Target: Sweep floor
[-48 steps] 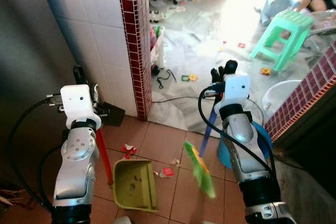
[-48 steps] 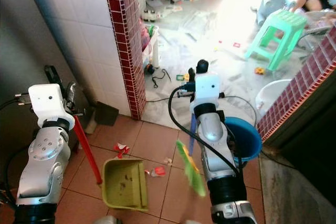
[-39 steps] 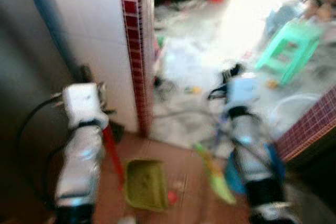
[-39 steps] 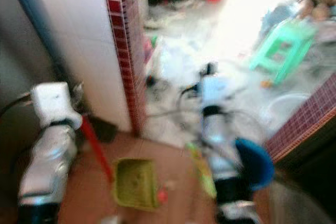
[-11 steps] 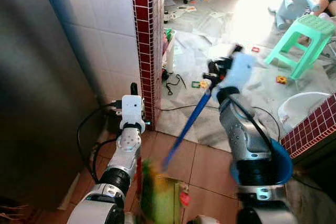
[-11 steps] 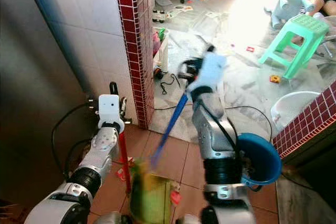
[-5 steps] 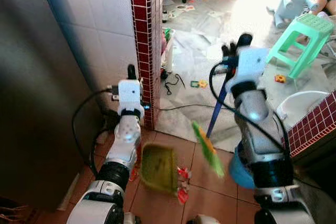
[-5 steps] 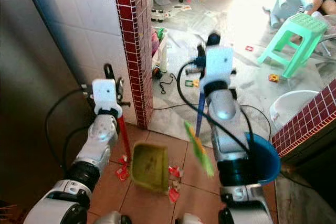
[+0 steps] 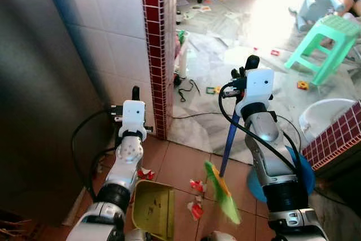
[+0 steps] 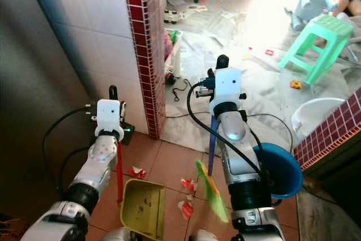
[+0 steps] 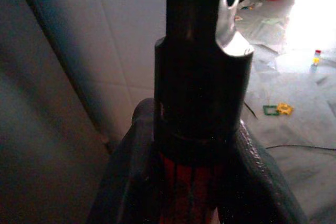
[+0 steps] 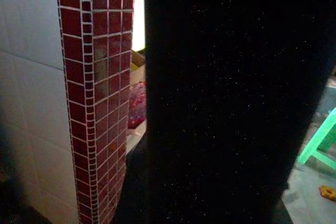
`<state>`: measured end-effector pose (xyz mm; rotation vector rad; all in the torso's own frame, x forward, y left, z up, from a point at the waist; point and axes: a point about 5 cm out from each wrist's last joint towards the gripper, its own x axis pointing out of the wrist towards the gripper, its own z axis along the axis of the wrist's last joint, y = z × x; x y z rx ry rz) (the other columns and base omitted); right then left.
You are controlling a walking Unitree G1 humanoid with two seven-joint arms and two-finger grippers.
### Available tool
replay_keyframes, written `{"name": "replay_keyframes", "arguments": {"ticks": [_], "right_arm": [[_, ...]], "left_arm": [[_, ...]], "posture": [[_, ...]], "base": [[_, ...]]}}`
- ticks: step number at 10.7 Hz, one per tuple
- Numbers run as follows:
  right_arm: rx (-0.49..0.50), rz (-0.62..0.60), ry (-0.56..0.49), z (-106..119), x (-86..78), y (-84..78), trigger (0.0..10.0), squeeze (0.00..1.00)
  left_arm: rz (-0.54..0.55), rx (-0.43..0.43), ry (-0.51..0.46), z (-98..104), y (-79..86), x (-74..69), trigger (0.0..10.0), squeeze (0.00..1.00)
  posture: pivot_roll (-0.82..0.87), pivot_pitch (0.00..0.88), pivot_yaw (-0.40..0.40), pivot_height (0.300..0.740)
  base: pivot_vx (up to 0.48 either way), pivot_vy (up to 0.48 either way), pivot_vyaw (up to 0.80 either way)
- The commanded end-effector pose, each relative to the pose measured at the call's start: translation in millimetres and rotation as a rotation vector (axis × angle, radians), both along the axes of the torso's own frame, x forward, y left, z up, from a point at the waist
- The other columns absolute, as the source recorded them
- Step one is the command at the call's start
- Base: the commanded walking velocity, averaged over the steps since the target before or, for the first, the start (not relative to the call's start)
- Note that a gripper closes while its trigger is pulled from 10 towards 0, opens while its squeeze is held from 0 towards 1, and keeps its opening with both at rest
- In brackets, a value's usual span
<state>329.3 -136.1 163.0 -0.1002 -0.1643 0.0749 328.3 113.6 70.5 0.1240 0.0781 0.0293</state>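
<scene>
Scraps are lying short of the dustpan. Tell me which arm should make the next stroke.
Right. The right gripper holds the blue-handled broom, its green bristles just beyond the red scraps, which lie between it and the dustpan. The left gripper holds the dustpan's red handle steady.
</scene>
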Motion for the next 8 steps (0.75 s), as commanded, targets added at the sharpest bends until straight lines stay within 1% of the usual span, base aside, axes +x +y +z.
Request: {"name": "replay_keyframes", "arguments": {"ticks": [1, 3, 4, 5, 6, 8], "right_arm": [[0.010, -0.028, -0.008, 4.7, 1.2, -2.6, 10.0, 0.00], [0.046, -0.084, 0.060, -4.7, 1.3, -4.5, 10.0, 0.00], [0.089, -0.120, 0.103, -9.9, 1.0, -4.9, 10.0, 0.00], [0.165, -0.148, 0.157, -15.9, 1.4, -3.3, 10.0, 0.00], [0.190, -0.154, 0.174, -17.2, 1.9, -1.4, 10.0, 0.00], [0.332, -0.176, 0.230, -17.4, 5.5, 6.4, 10.0, 0.00]], "left_arm": [[-0.007, -0.020, 0.030, -3.1, -5.3, 2.1, 10.0, 0.00], [0.001, -0.032, 0.064, -7.6, -9.4, 3.4, 10.0, 0.00], [0.000, -0.045, 0.071, -9.1, -10.9, 3.1, 10.0, 0.00], [0.006, -0.057, 0.082, -10.7, -11.3, 3.2, 10.0, 0.00], [0.006, -0.064, 0.089, -11.7, -11.5, 3.3, 10.0, 0.00], [0.003, -0.075, 0.100, -13.4, -12.9, 3.7, 10.0, 0.00]], "posture": [[-0.14, 0.036, 0.005, 0.740], [-0.15, 0.032, 0.005, 0.740], [-0.15, 0.032, 0.004, 0.740], [-0.15, 0.030, 0.003, 0.740], [-0.15, 0.030, 0.003, 0.740], [-0.15, 0.024, 0.004, 0.740]], "base": [[0.000, 0.000, 0.00], [0.000, 0.000, 0.00], [0.000, 0.000, 0.00], [0.000, 0.000, 0.00], [0.000, 0.000, 0.00], [0.000, 0.000, 0.00]]}}
